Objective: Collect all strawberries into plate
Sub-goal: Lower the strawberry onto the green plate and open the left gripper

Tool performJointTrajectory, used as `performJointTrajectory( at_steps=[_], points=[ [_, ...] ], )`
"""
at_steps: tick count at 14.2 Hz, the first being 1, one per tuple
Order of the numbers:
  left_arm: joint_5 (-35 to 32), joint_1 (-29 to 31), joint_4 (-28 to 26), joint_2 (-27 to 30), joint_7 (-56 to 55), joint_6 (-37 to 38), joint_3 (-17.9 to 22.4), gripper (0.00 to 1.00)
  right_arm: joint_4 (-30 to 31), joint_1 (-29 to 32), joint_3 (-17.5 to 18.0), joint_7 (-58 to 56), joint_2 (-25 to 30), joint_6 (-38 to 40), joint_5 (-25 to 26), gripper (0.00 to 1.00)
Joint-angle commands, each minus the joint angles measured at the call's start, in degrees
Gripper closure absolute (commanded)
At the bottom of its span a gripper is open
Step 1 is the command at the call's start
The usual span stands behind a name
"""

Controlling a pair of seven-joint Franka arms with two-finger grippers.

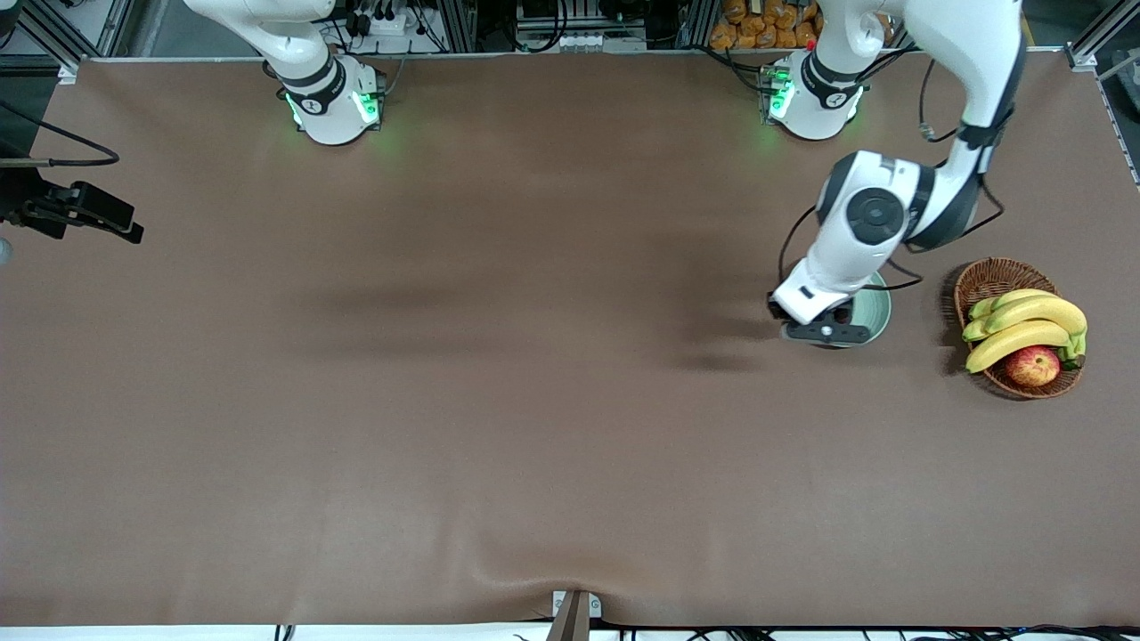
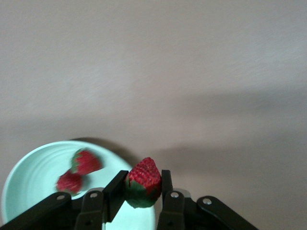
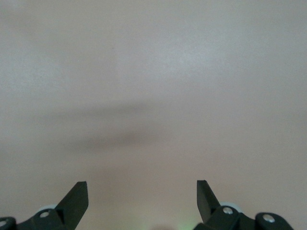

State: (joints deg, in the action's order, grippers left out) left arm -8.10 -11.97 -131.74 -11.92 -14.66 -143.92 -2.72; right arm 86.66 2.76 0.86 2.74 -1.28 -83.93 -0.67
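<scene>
- The left gripper (image 2: 144, 189) is clamped on a small red strawberry with a green top (image 2: 142, 182), low in the left wrist frame over the rim of the round pale mint-green plate (image 2: 29, 172).
- Judgement: let go here, the berry could hit the rim and roll onto the brown table (image 1: 499, 401).
- Two red strawberries (image 2: 79, 170) lie in the plate.
- The right gripper (image 3: 142, 194) waits, fingers apart.
</scene>
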Motion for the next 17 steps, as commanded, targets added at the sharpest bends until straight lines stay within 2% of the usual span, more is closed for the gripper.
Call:
performJointTrajectory(
  at_steps=[1, 6, 8, 9, 13, 17],
  points=[
    [-1.92, 1.42, -3.17, 0.33, 0.51, -0.31, -0.71, 0.97, 0.87, -0.21, -0.24, 0.77, 1.37, 0.18, 0.14, 0.00],
    [-1.92, 3.53, -3.61, -2.05, 4.19, -0.31, -0.62, 0.51, 0.70, 0.84, -0.24, 0.77, 1.37, 0.26, 0.14, 0.00],
    [-1.92, 4.84, -3.52, -1.88, 5.61, -0.22, -0.53, 0.06, 0.70, 0.76, -0.24, 0.77, 1.37, 0.00, 0.05, 0.00],
    [-1.92, 5.55, -3.26, -1.88, 6.05, -0.22, -0.62, 0.00, 0.61, 0.76, -0.24, 0.77, 1.37, -0.18, 0.05, 0.00],
    [-1.92, 5.38, -0.29, -0.73, 6.14, 0.48, -0.79, 0.00, 0.70, 0.58, -0.15, 0.77, 1.19, -0.35, -0.04, 0.00],
    [-1.83, 5.64, 6.30, -0.73, 6.40, 7.67, -0.71, 0.00, 0.70, 0.49, -0.15, 0.77, 1.19, -0.44, -0.04, 0.00]
  ],
)
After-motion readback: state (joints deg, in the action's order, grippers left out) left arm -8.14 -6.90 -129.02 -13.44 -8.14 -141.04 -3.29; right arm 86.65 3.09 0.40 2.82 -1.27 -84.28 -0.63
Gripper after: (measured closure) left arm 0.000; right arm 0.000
